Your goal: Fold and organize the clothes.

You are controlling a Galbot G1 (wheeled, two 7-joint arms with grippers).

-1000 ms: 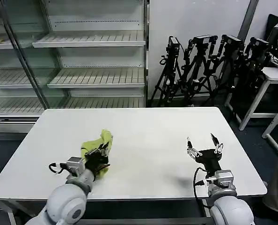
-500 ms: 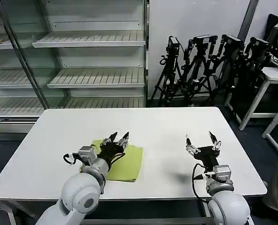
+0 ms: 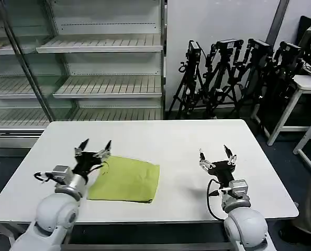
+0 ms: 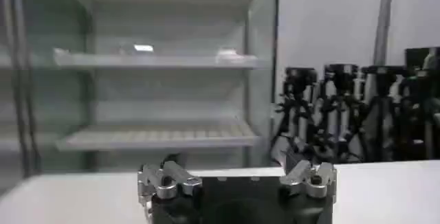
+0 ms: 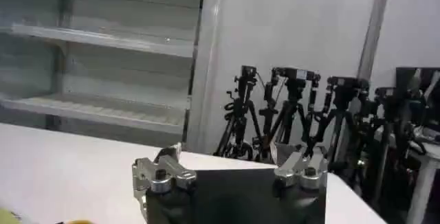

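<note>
Folded T-shirt flat on table

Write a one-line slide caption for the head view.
Folded lime T-shirt lies flat on the white table; left gripper open beside it, right gripper open apart.

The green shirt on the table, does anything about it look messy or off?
Nothing stands out. The T-shirt lies flat on the white table as a folded, roughly rectangular pad. The left gripper hovers open beside it; the right gripper is open, well apart.

Empty metal shelving is standing behind the white table, with black camera tripods crowding beside it.
</note>
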